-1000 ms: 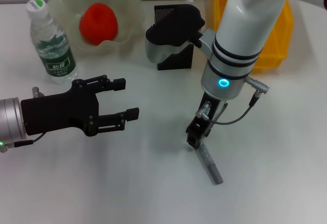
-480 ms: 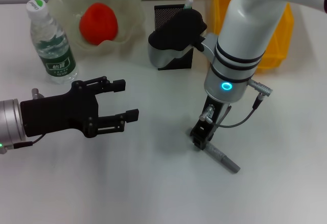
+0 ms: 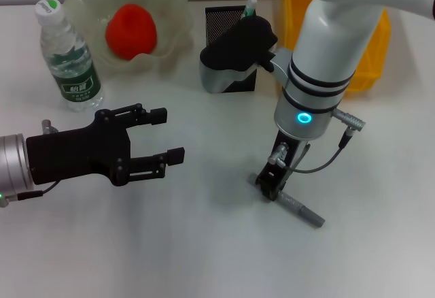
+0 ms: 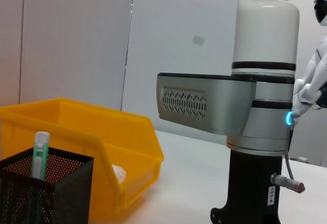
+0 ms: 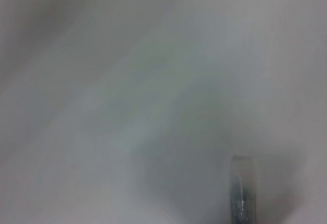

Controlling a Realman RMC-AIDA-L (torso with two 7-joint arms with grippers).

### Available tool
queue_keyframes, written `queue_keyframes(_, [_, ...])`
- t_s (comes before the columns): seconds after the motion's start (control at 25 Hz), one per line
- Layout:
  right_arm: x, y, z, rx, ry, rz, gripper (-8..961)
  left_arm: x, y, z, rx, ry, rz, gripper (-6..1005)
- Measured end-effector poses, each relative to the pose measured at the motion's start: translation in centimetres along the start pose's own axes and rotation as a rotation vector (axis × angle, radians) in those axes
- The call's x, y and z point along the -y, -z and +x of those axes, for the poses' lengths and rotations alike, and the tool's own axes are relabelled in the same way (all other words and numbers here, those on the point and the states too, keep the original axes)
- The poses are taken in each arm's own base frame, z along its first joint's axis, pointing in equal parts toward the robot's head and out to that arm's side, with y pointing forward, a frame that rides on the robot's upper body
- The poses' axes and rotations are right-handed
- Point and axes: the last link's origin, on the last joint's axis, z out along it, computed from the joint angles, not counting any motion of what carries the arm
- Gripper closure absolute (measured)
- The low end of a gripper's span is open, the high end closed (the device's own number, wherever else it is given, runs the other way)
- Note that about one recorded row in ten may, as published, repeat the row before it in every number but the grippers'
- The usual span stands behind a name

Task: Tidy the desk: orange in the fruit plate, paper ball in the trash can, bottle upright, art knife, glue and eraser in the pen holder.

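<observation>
My right gripper [image 3: 270, 184] points down at the table and is shut on one end of the grey art knife [image 3: 302, 209], which slants out to the right; its tip shows in the right wrist view [image 5: 241, 188]. My left gripper [image 3: 168, 133] is open and empty, hovering at the left. The orange [image 3: 130, 31] lies in the fruit plate [image 3: 170, 2]. The bottle [image 3: 68, 56] stands upright beside the plate. The pen holder [image 3: 224, 20] holds the glue [image 3: 249, 5] and is partly hidden by my right wrist. The paper ball [image 4: 118, 173] lies in the trash can [image 3: 372, 46]. The eraser is out of view.
My right arm's white forearm [image 3: 326, 53] stands tall in front of the trash can. In the left wrist view the pen holder [image 4: 46, 188] stands in front of the trash can [image 4: 92, 142], with my right arm [image 4: 260, 106] beside them.
My right gripper has turned and shifted slightly right, swinging the art knife from pointing toward me to pointing right. The glue in the pen holder is a little more visible. My left arm has not moved.
</observation>
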Motion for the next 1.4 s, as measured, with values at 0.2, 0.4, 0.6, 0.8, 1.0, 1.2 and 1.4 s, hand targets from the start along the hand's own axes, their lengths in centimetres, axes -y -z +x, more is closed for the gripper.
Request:
queue_keyframes(0.2, [0.1,0.4,0.0,0.058,-0.019,-0.043,805,0.0,0.0,0.0,0.000,0.000,-0.001,221])
queue_keyframes(0.4, [1.3,2.7,-0.1,0.265,-0.053,-0.130,815,0.1,0.2,0.0,-0.008,0.002,0.009,220])
queue_keyframes(0.6, [4.2,5.4,1.3,0.527,-0.100,-0.194,816,0.0,0.4,0.3,-0.034,0.002,0.015,221])
queue_keyframes(0.8, [6.9,8.0,3.9,0.920,-0.093,-0.306,817,-0.3,0.7,0.3,-0.073,-0.008,0.032,221])
queue_keyframes(1.0, [8.9,9.0,6.7,1.246,-0.042,-0.309,817,-0.6,0.5,0.2,-0.088,-0.003,0.030,220])
queue_keyframes(1.2, [10.6,8.4,7.9,1.439,-0.055,-0.255,816,-0.8,0.2,0.2,-0.101,0.001,0.030,224])
queue_keyframes(1.4, [11.8,7.2,6.7,1.486,-0.074,-0.152,816,-0.9,0.2,0.1,-0.110,-0.001,0.030,227])
